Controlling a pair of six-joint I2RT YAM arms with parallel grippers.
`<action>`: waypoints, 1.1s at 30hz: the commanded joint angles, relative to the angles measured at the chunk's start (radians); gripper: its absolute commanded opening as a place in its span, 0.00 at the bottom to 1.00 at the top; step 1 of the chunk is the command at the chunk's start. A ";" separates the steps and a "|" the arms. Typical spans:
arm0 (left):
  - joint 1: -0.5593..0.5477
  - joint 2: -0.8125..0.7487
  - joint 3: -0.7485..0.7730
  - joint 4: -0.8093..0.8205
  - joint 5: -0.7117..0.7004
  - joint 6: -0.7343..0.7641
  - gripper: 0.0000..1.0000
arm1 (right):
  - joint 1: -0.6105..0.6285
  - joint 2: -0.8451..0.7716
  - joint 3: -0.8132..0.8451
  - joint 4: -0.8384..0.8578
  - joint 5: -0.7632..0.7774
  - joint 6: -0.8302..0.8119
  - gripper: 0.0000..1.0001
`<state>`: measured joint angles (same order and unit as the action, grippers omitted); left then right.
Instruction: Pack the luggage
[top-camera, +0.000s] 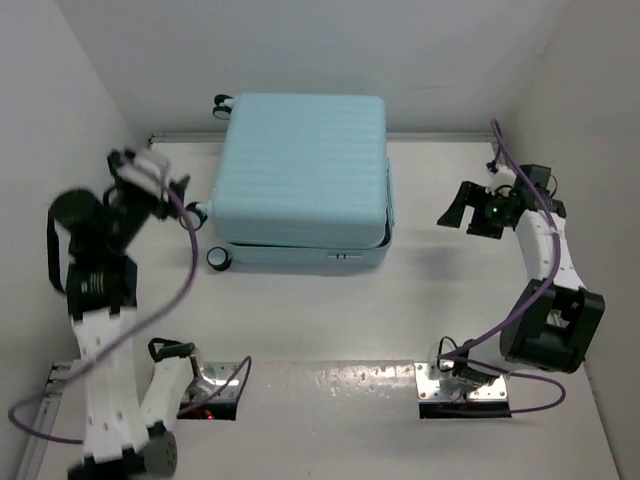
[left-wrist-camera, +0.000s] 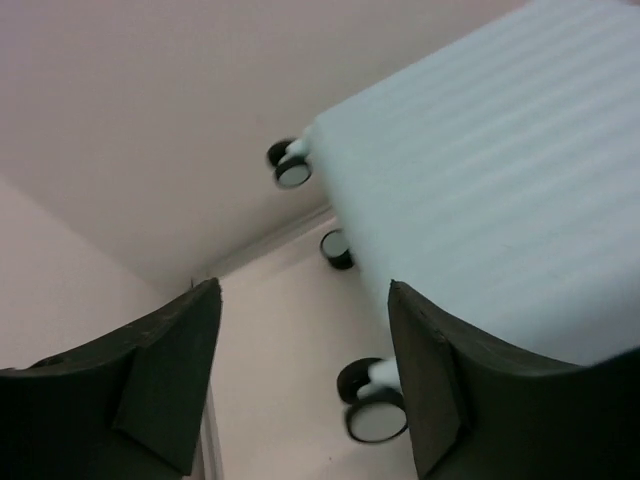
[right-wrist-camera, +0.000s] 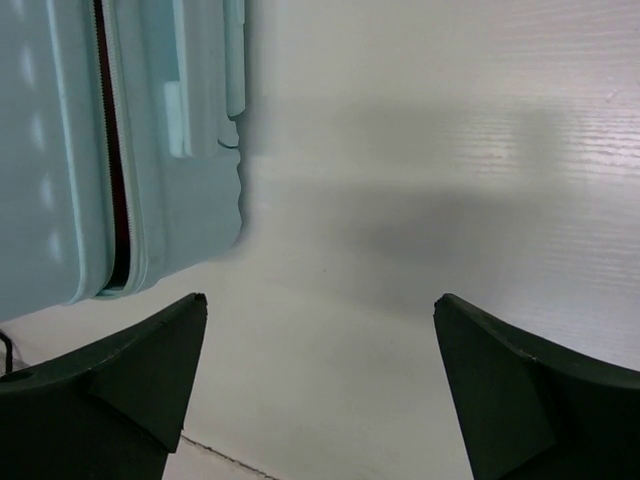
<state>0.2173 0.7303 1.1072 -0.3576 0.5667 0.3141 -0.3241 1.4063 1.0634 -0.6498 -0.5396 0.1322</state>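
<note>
1. Your left gripper hangs at the far left of the tabletop, on an arm that climbs from its near-left base and folds over, with the wrist turned right toward the luggage.
2. The luggage lies just beside that gripper. In the left wrist view its ribbed aqua shell fills the upper right, and a black wheel sits low between the fingers.
3. The left gripper has its jaws parted, holds nothing and touches nothing.
4. Your right gripper points left from the far right of the tabletop. Its arm rises from the near-right base, bends at an elbow by the right wall, then reaches back toward the centre.
5. The luggage is near that gripper but apart from it. The right wrist view shows the shell's corner at the upper left, with a dark seam running between its two halves.
6. The right gripper has its jaws spread wide over bare tabletop, and nothing is held.
7. The luggage lies flat, lid down, at the far centre of the tabletop, with its wheels on the left side and one wheel by the back wall.
</note>
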 joint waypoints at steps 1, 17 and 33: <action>0.017 0.367 0.151 0.135 -0.341 -0.204 0.68 | 0.074 0.052 0.044 0.076 0.044 0.014 0.93; -0.320 1.284 0.763 -0.049 -0.374 -0.178 0.42 | 0.151 0.436 0.314 0.142 0.184 0.149 0.87; 0.023 1.049 0.634 0.059 -0.512 -0.514 0.81 | 0.293 0.457 0.181 0.272 0.073 0.237 0.85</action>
<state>0.1078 1.8847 1.7737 -0.3279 0.0803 -0.0418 -0.0483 1.8641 1.2659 -0.4446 -0.4511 0.2916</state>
